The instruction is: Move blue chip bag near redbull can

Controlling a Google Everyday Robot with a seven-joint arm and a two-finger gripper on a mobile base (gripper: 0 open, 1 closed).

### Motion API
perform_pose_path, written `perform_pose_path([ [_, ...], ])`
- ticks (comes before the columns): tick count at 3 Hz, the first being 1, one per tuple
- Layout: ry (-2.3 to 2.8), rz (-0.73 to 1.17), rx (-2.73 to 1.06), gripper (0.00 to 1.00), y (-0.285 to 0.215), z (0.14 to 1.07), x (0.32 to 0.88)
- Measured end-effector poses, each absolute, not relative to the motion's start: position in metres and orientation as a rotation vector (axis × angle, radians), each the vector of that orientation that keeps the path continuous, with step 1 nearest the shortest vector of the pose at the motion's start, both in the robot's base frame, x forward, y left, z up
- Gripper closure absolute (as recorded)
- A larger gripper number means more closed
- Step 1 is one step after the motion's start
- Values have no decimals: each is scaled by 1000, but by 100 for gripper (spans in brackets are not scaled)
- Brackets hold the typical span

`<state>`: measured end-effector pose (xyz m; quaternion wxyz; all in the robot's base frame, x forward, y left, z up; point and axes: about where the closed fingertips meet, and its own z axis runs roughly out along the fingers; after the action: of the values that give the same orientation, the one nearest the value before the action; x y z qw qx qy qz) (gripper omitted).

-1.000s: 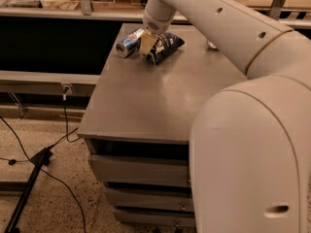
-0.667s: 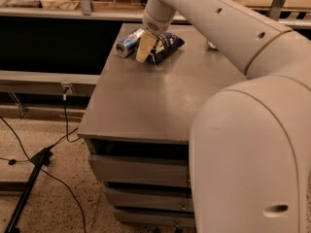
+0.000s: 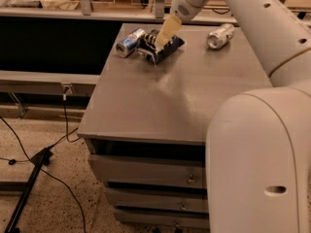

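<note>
Item: blue chip bag (image 3: 171, 46), dark navy, laid flat at the far left part of the grey cabinet top (image 3: 160, 101), just beside the redbull can (image 3: 129, 41), which is found on its side to the bag's left; whether the two touch cannot be told. Item: gripper (image 3: 166, 32), pale, set over the bag's middle and slanted down towards it from the arm (image 3: 252, 18). Change noted: against the view of one second ago, the gripper is seen to have been raised and drawn to the right, so that a plain silver can (image 3: 220, 35), formerly hidden behind the arm, is now exposed at the far right of the top, well apart from the bag. Bag and redbull can are found in the same places as before. Meaning for the task: the bag is judged to be already near its target, and the placing to be done or nearly so. Relation to jaws: the bag is directly beneath and partly overlapped by the gripper; contact cannot be confirmed, and whether the gripper is wide, narrow or holding the bag cannot be told. Below: drawers (image 3: 146, 171), closed
</note>
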<state>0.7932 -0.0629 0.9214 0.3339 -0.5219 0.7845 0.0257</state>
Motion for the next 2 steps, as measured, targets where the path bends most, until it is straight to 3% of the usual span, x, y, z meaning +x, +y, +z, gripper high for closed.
perform_pose_path([
  [2,1934,120,-1204,0,-166,982,787],
])
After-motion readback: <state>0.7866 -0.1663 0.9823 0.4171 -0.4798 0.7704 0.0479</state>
